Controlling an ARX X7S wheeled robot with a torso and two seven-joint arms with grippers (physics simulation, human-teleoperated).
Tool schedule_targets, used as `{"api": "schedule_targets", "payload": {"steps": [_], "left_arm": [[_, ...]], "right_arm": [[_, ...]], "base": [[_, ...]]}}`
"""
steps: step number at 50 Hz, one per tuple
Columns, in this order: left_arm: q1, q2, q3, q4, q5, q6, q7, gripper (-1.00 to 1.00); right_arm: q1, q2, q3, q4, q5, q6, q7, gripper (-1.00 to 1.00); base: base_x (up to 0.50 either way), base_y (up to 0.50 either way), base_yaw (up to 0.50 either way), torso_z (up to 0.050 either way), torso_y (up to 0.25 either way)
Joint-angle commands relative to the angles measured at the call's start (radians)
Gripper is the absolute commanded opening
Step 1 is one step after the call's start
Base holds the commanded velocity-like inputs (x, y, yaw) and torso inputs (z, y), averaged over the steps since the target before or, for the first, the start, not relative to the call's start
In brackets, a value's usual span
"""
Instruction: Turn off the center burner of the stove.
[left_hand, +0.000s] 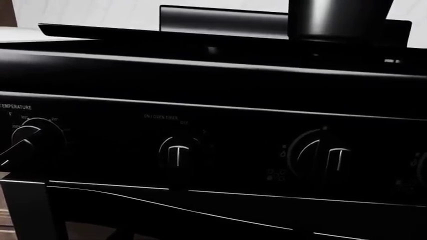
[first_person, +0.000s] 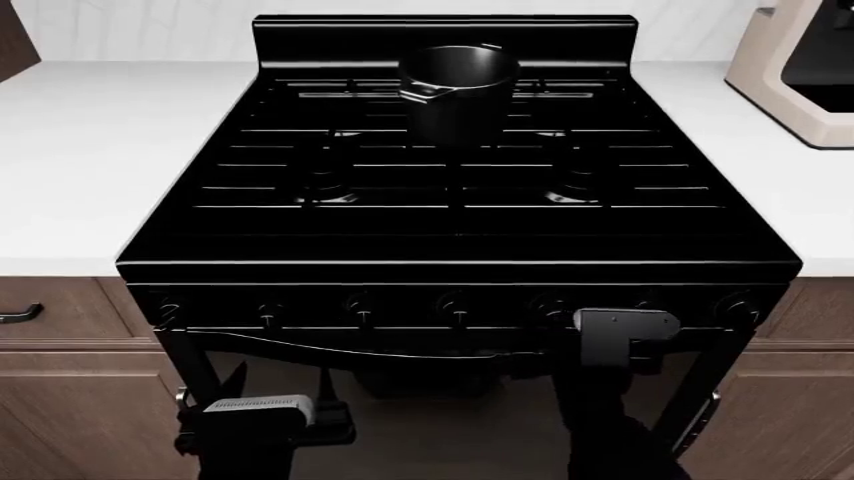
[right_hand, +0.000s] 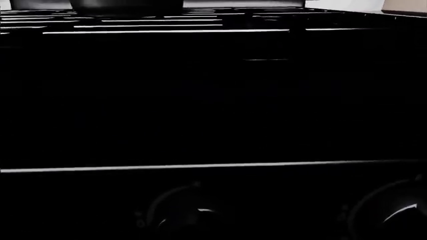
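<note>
While both arms hang low before the stove (first_person: 454, 190), neither touches the knob row (first_person: 454, 305) on its near face — no flame visible, center burner state unclear; left gripper (first_person: 260, 415) and right gripper (first_person: 621, 335) jaws: can't tell.

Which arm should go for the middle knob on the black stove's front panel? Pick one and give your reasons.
Right, probably. In the head view the right gripper is raised level with the row of knobs, just right of the middle knob. The left gripper hangs lower, before the oven door, below the knobs' left end.
</note>
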Motion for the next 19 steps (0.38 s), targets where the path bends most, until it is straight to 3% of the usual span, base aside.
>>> {"api": "schedule_targets", "payload": {"steps": [1,19], "left_arm": [[0.000,-0.003,0.003,0.003,-0.003,0.000,-0.004,1.00],[-0.006,-0.005,0.009,-0.002,-0.006,0.001,-0.009,1.00]], "right_arm": [[-0.005,-0.021,0.070,-0.034,-0.014,-0.032,0.007,-1.00],[-0.035,-0.047,0.127,-0.054,0.066,-0.096,0.004,-1.00]], "base": [[-0.01,0.00,0.00,0.000,0.000],[-0.01,0.00,0.00,0.000,0.005]]}}
